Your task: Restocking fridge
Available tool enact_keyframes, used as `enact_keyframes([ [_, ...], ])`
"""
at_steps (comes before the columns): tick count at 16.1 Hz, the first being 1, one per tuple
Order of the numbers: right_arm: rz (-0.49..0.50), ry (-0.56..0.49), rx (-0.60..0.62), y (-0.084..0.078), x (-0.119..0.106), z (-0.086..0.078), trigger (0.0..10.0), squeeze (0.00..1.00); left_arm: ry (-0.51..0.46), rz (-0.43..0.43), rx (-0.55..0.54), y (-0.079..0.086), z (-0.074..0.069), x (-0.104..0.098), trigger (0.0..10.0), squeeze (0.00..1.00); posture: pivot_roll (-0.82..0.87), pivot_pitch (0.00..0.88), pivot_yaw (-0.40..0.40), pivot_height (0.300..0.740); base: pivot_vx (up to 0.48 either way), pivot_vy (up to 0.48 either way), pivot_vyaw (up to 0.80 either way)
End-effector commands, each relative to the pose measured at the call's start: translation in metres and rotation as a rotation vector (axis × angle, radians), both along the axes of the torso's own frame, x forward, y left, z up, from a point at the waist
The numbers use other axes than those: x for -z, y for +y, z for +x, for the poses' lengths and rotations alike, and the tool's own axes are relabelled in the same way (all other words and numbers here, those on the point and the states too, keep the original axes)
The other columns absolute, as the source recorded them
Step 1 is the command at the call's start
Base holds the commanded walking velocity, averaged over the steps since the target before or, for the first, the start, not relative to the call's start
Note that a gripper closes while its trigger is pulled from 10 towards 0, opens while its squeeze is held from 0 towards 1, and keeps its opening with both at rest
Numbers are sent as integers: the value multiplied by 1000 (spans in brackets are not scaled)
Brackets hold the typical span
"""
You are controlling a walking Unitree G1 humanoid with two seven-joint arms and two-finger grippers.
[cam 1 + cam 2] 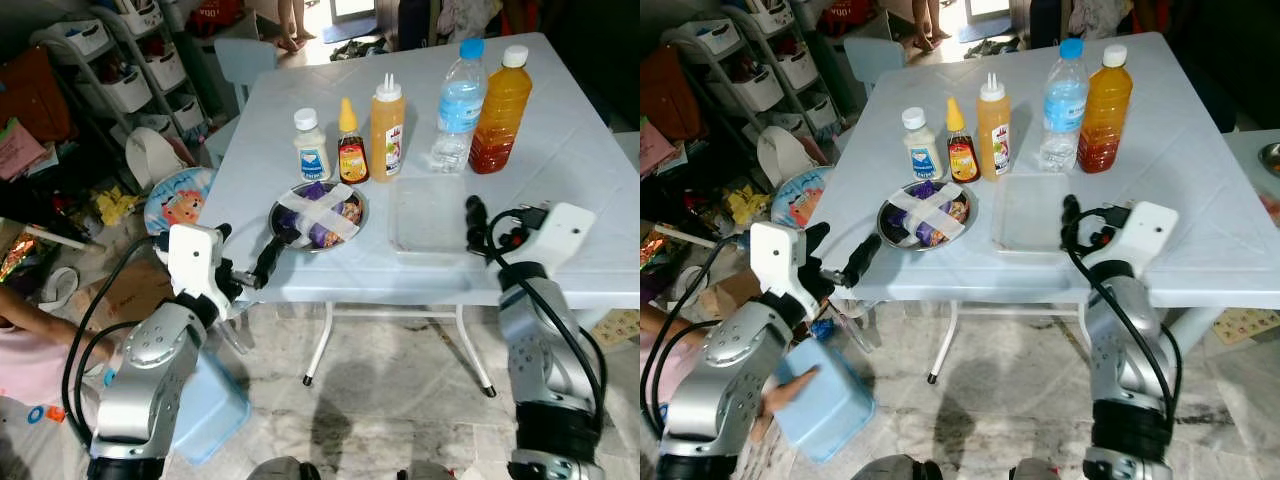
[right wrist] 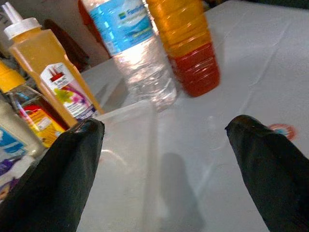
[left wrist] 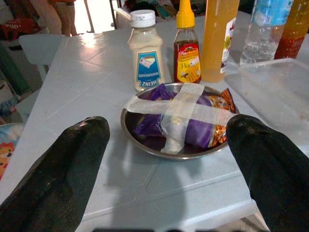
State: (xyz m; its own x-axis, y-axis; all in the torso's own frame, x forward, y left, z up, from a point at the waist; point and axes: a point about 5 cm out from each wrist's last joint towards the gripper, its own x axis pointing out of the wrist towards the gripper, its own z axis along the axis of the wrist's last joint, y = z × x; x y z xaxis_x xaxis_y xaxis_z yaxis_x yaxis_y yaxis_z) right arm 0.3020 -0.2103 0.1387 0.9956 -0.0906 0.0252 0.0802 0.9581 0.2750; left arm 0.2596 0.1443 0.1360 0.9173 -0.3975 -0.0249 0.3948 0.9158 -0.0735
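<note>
Here the bowl (image 1: pixel 318 216) sits on the table (image 1: pixel 560 150) near its front edge, just ahead of the left gripper (image 1: pixel 262 262), whose fingers (image 3: pixel 58 174) are spread wide with the bowl centred between them in the left wrist view. Purple packets lie in the bowl under two crossed strips of tape; the packets' long axis runs roughly across the table, left to right. Behind the bowl stand a mayo bottle (image 1: pixel 311 146), a honey bottle (image 1: pixel 351 143) and a sauce bottle (image 1: pixel 387 128), all upright in a row. The right gripper (image 1: pixel 474 225) hovers at the right edge of a clear tray (image 1: pixel 430 215), fingers (image 2: pixel 63 169) also spread. The tray lies flat, just right of the bowl. Beyond it stand a water bottle (image 1: pixel 459 104) and an orange bottle (image 1: pixel 499 110), upright, side by side.
</note>
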Motion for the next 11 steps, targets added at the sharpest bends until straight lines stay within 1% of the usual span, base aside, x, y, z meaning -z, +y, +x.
enact_keyframes([
  [1,44,4,-43,9,2,4,10000,0,-3,22,0,5,-2,-3,10000,0,16,57,187,740,0,0,0],
  [2,56,9,-53,11,3,4,10000,0,-3,24,0,6,-3,-3,10000,0,20,60,188,740,0,0,0],
  [4,131,30,-73,15,12,3,10000,0,4,35,-1,9,-5,-5,10000,0,30,71,193,740,0,0,0],
  [5,145,35,-82,16,14,3,10000,0,5,36,0,9,-6,-6,10000,0,30,75,195,740,0,0,0],
  [6,158,39,-88,16,15,2,9490,0,8,38,3,8,-6,-5,10000,0,30,79,197,740,0,0,0],
  [7,183,42,-90,16,16,1,4471,0,10,40,9,7,-7,-6,10000,0,31,82,198,740,0,0,0],
  [8,195,34,-96,15,16,1,3176,0,11,40,11,6,-7,-6,10000,0,32,84,200,740,0,0,0],
  [9,204,33,-101,14,16,0,0,0,12,41,12,6,-7,-7,10000,0,33,85,199,740,0,0,0],
  [11,258,36,-108,12,17,-2,0,0,14,44,14,7,-7,-7,10000,0,33,86,200,740,0,0,0],
])
